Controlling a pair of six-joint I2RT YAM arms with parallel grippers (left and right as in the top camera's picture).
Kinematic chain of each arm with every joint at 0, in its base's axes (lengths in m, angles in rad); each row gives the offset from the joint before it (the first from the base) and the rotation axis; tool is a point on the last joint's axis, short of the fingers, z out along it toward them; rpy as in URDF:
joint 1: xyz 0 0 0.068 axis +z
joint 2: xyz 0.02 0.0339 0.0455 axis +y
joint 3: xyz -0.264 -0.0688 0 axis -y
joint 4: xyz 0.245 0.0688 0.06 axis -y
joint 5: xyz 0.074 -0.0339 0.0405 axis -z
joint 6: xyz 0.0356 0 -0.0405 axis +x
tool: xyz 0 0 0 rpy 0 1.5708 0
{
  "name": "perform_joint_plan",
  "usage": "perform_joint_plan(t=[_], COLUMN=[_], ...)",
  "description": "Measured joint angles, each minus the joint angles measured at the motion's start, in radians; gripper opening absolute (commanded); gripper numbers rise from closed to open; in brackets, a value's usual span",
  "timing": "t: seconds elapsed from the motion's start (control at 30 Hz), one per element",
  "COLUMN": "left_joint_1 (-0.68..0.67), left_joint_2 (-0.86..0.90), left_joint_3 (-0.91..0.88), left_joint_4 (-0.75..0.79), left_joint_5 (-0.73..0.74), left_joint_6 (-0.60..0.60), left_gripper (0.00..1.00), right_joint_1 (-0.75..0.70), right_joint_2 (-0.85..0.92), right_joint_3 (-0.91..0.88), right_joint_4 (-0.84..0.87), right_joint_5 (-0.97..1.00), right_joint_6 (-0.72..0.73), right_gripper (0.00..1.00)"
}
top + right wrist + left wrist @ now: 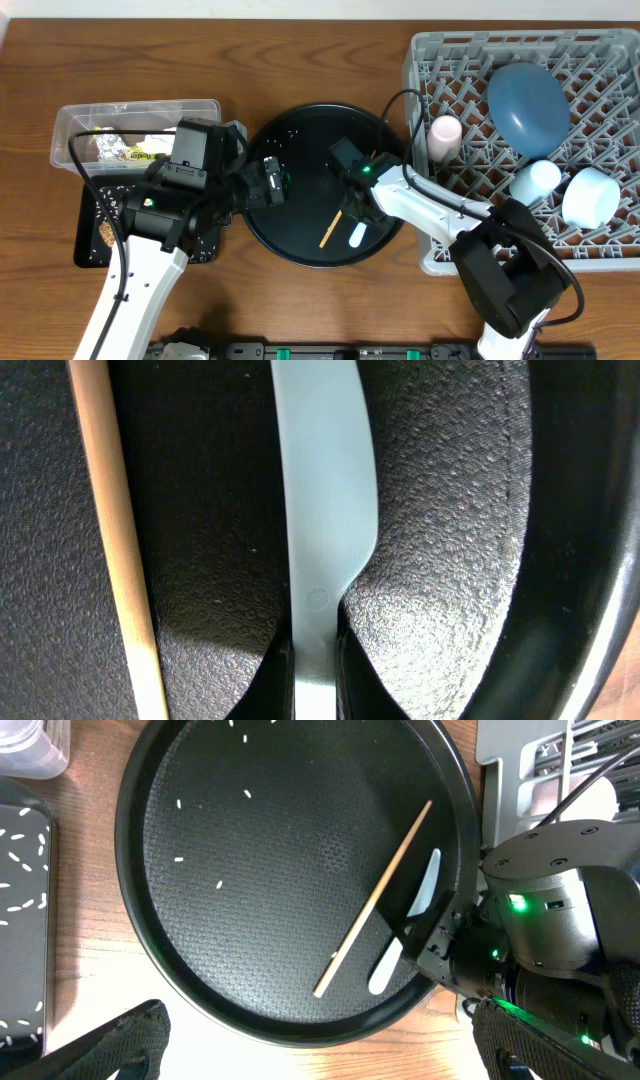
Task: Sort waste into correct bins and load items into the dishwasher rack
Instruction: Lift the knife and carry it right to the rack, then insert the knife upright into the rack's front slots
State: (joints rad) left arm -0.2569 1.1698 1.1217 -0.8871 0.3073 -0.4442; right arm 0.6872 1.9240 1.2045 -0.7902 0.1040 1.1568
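The white plastic knife [320, 510] lies on the large round black tray [290, 130], at its lower right, with its handle pinched between the 2 fingers of the right claw [314, 665]. That claw is closed tight on the handle. A small round moulded mark sits on the handle just above the grip, too faint to read. Just beside the knife and nearly parallel to it lies the wooden chopstick [331, 229], apart from it. A few loose white rice grains [247, 793] are scattered over the upper left of the same tray.

The left claw [275, 181] hangs over the tray's left edge with its fingers spread wide, holding nothing.

Right of the tray stands the grey dishwasher rack [430, 260], which holds the dark blue dish [527, 102], the pink cup [445, 135], the light blue cup [535, 180] and the pale bowl [590, 195].

On the left of the wooden desk [200, 50], the clear tub [70, 125] contains the snack wrapper [125, 150], its print too small to read. The flat black tray [90, 240] below it carries more rice and a brown lump [106, 232].
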Motion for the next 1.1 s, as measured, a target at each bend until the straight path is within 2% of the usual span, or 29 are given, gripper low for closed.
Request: perform_joint_plan(t=[0.23, 0.43, 0.67, 0.83, 0.97, 1.1], left_joint_1=[0.000, 0.000, 0.000, 0.000, 0.000, 0.000], left_joint_2=[0.000, 0.000, 0.000, 0.000, 0.000, 0.000], left_joint_3=[0.000, 0.000, 0.000, 0.000, 0.000, 0.000], left_joint_4=[0.000, 0.000, 0.000, 0.000, 0.000, 0.000], left_joint_5=[0.000, 0.000, 0.000, 0.000, 0.000, 0.000], left_joint_6=[0.000, 0.000, 0.000, 0.000, 0.000, 0.000], left_gripper=[0.98, 0.98, 0.98, 0.98, 0.98, 0.98], right_joint_1=[0.000, -0.002, -0.024, -0.117, -0.228, -0.359], right_joint_2=[0.000, -0.012, -0.150, -0.321, -0.436, -0.478], right_joint_3=[0.018, 0.118, 0.200, 0.215, 0.222, 0.222], right_joint_4=[-0.006, -0.040, -0.164, -0.302, -0.422, -0.509], right_joint_5=[-0.011, -0.070, -0.128, -0.130, -0.102, -0.073], right_joint_6=[-0.136, -0.304, -0.513, -0.665, -0.758, -0.841], right_gripper=[0.01, 0.01, 0.01, 0.01, 0.07, 0.03])
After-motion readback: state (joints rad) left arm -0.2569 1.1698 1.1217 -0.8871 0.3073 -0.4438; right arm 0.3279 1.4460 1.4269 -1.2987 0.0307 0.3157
